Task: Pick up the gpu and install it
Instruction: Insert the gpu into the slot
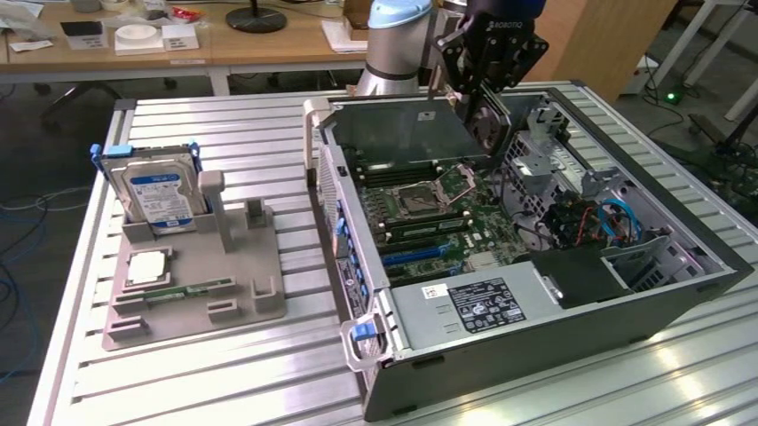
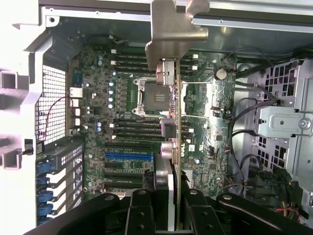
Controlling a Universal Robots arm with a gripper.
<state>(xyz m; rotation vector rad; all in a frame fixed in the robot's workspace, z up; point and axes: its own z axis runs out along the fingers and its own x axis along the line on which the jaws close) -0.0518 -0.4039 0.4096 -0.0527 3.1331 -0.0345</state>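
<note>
My gripper [image 1: 477,89] hangs over the back of the open computer case [image 1: 663,293], shut on the gpu [image 1: 488,120]. The card hangs on edge below the fingers, above the motherboard [image 1: 445,222]. In the wrist view the gpu [image 2: 172,142] runs edge-on out from between the black fingers [image 2: 140,213] of the gripper [image 2: 168,208]. Its silvery metal end bracket [image 2: 177,27] is at the far end, over the motherboard. The card is above the board, over the CPU socket [image 2: 146,95] and well clear of the blue expansion slot [image 2: 128,156], not touching them.
A grey fixture tray [image 1: 195,293] in the exterior view's left holds a hard drive [image 1: 160,191] with a blue label, a CPU chip [image 1: 145,266] and a memory stick [image 1: 190,289]. Drive cages and cables [image 1: 592,222] fill the case's right part. The power supply [image 1: 474,306] sits at the front.
</note>
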